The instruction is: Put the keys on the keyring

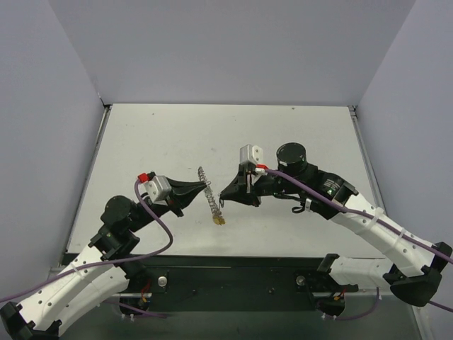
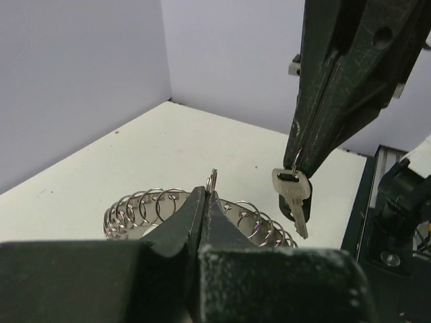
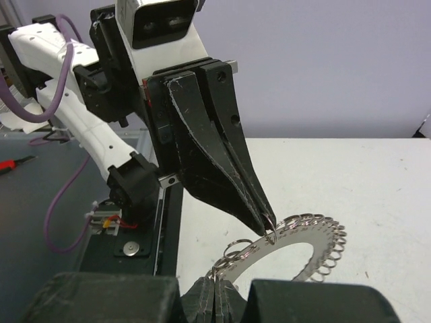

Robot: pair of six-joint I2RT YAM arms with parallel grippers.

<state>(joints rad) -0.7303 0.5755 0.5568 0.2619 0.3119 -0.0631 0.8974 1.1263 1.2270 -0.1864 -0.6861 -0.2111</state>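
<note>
Where the two tips nearly meet, we find the left gripper point(image 1: 209, 185) pressed together on a small loop of the keyring point(image 1: 210, 200), whose coil spreads to both sides just beyond its tips. The right gripper point(image 2: 296, 162) pinches the small ring of a key point(image 2: 293, 195), which dangles directly beneath its fingertips, just beside the keyring.

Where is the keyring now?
In the top view, the keyring is near the middle of the table, pinched by the left gripper, with the right gripper beside it.
</note>
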